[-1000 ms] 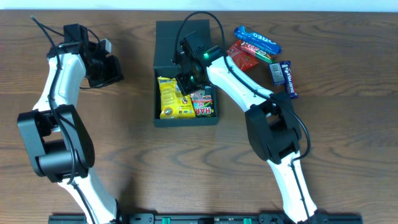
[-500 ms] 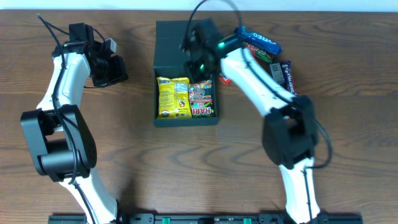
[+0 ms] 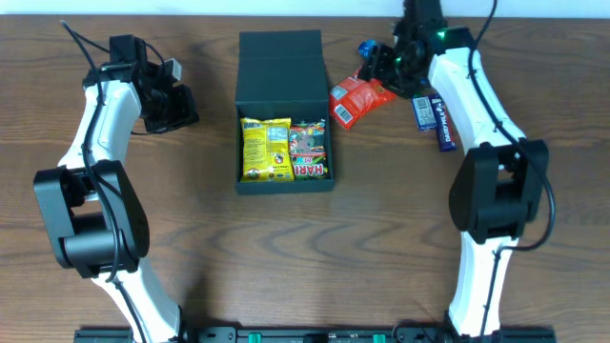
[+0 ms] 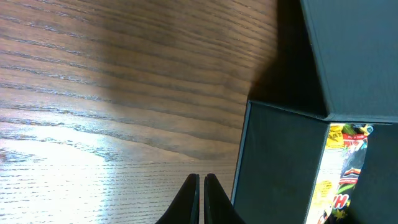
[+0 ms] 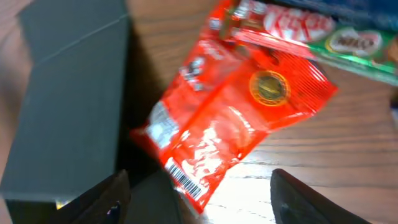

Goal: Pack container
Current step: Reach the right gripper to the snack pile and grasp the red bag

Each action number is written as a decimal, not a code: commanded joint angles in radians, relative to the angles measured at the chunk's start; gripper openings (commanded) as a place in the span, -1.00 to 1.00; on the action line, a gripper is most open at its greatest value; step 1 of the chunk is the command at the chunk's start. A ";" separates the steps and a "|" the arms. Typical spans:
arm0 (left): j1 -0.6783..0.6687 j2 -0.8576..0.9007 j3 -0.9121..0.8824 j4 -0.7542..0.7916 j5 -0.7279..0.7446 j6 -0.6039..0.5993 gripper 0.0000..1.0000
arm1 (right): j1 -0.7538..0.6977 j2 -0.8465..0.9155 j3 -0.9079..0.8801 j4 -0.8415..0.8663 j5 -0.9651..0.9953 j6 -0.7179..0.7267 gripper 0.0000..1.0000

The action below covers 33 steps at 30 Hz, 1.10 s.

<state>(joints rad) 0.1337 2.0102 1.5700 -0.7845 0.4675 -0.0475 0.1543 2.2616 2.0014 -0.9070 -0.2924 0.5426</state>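
Observation:
The dark container (image 3: 285, 181) sits open mid-table, its flap lid (image 3: 279, 65) folded back. A yellow packet (image 3: 265, 148) and a red-green gummy packet (image 3: 308, 151) lie side by side inside. My right gripper (image 3: 381, 65) hovers open over a red snack packet (image 3: 354, 101) just right of the lid. The right wrist view shows that red packet (image 5: 239, 109) ahead of the right gripper (image 5: 202, 202), with nothing between the jaws. My left gripper (image 3: 170, 107) is shut and empty left of the container. The left wrist view shows the left gripper (image 4: 201, 199) beside the container wall (image 4: 280, 162).
More snacks lie at the back right: a red-and-green bar (image 5: 354, 43) and two dark blue bars (image 3: 435, 118). A blue packet (image 3: 367, 48) peeks out by the right gripper. The container's side (image 5: 68, 106) is left of the right gripper.
My right gripper rose from the container, opened, and swung back and to the right over the snack pile. The left arm has barely moved.

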 commanded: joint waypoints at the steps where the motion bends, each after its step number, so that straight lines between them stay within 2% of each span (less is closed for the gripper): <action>1: -0.002 -0.037 0.021 -0.001 0.000 0.018 -0.88 | 0.025 0.043 -0.002 -0.002 -0.017 0.159 0.51; 6: -0.002 -0.037 0.021 -0.006 0.000 0.018 -0.88 | 0.029 0.105 -0.002 -0.021 0.006 0.275 0.50; 14: -0.002 -0.037 0.021 -0.004 -0.003 0.018 -0.88 | 0.031 0.160 -0.002 -0.020 0.041 0.299 0.54; 17: -0.002 -0.037 0.021 -0.004 -0.006 0.018 -0.88 | 0.032 0.180 -0.002 -0.011 0.011 0.299 0.46; 20: -0.002 -0.037 0.021 -0.004 -0.006 0.018 -0.88 | 0.039 0.181 -0.002 0.017 0.012 0.298 0.11; 21: -0.002 -0.037 0.021 -0.004 -0.006 0.018 -0.88 | 0.041 0.181 -0.002 0.029 0.012 0.299 -0.07; 22: -0.002 -0.037 0.021 -0.004 -0.006 0.018 -0.88 | 0.043 0.181 -0.002 0.037 0.012 0.299 -0.17; 23: -0.002 -0.037 0.021 -0.004 -0.006 0.018 -0.88 | 0.045 0.181 -0.002 0.037 0.012 0.299 -0.38; 27: -0.002 -0.037 0.021 -0.005 -0.006 0.018 -0.87 | 0.048 0.181 -0.002 0.032 0.016 0.298 -0.91; 28: -0.002 -0.037 0.021 -0.005 -0.006 0.018 -0.88 | 0.047 0.181 -0.002 0.031 0.015 0.298 -0.97; 33: -0.002 -0.037 0.021 -0.005 -0.006 0.018 -0.88 | 0.047 0.181 -0.001 -0.007 0.014 0.297 -0.97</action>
<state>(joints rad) 0.1337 2.0102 1.5700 -0.7856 0.4671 -0.0475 0.1894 2.4153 2.0018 -0.8860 -0.2955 0.8383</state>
